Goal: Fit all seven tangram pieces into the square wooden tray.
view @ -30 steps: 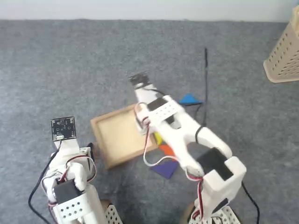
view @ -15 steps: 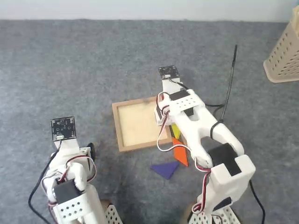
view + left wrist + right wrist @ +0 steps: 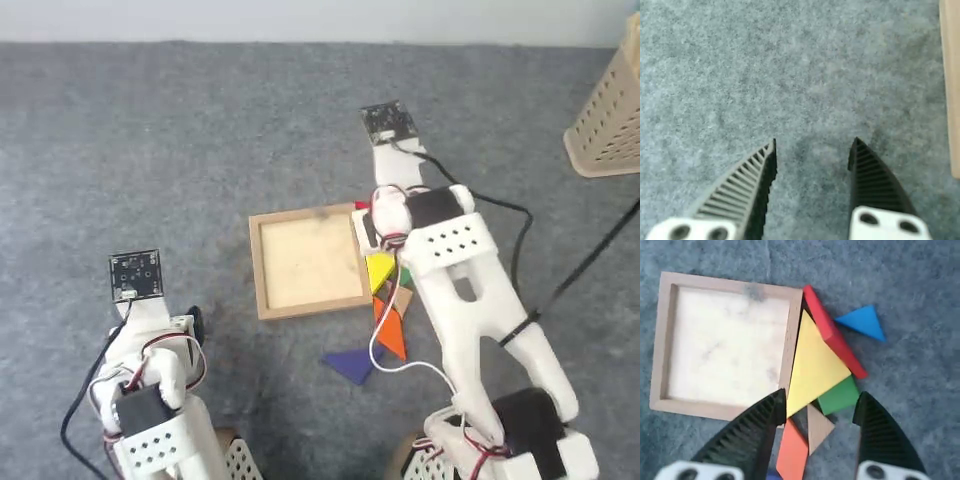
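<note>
The square wooden tray (image 3: 664, 340) lies empty on grey carpet, also seen as the tray (image 3: 262, 270) in the high view. The pieces cluster against one side of it: a yellow triangle (image 3: 812, 365), a red piece (image 3: 832, 337), a blue triangle (image 3: 862, 322), a green piece (image 3: 840, 396), a plain wood triangle (image 3: 817, 426) and an orange parallelogram (image 3: 792, 452). In the high view a purple triangle (image 3: 350, 365) lies apart, nearer the arms' bases. My right gripper (image 3: 821, 395) hangs open above the yellow and green pieces, holding nothing. My left gripper (image 3: 814, 142) stands open over bare carpet.
The right arm (image 3: 440, 240) stretches over the cluster beside the tray. The left arm (image 3: 150, 390) stays folded at the near left. A beige slatted basket (image 3: 610, 120) stands at the far right. A tray edge (image 3: 951, 90) shows beside the left gripper.
The right arm has swung to the right and now hangs over the piece cluster. The tray has slid right and turned squarer, up against the pieces. The left arm has not moved.
</note>
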Available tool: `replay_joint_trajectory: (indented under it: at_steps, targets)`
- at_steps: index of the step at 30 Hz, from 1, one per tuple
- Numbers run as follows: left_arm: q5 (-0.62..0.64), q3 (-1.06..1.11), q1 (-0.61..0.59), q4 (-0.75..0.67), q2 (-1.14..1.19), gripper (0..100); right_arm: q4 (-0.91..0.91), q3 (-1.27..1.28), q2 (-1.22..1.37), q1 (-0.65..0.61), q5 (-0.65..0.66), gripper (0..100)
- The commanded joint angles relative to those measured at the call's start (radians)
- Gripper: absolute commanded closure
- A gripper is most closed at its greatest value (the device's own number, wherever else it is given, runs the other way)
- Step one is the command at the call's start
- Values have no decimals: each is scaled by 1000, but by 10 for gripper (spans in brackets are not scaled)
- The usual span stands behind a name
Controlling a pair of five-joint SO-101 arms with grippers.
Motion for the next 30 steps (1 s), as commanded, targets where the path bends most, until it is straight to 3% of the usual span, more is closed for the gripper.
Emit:
replay_joint_trajectory:
  at_steps: [1,10,17,26,30]
  targets:
    - [9,-19,0,3,-12,775,-18,35,-42,16,26,779]
    - [9,-19,0,3,-12,775,-251,83,130,47,186,775]
    - [9,-19,0,3,-12,775,-265,-8,228,39,483,775]
    - [9,-19,0,3,-12,775,-390,-63,392,61,486,788]
    - [9,-19,0,3,-12,775,-420,-69,409,73,483,920]
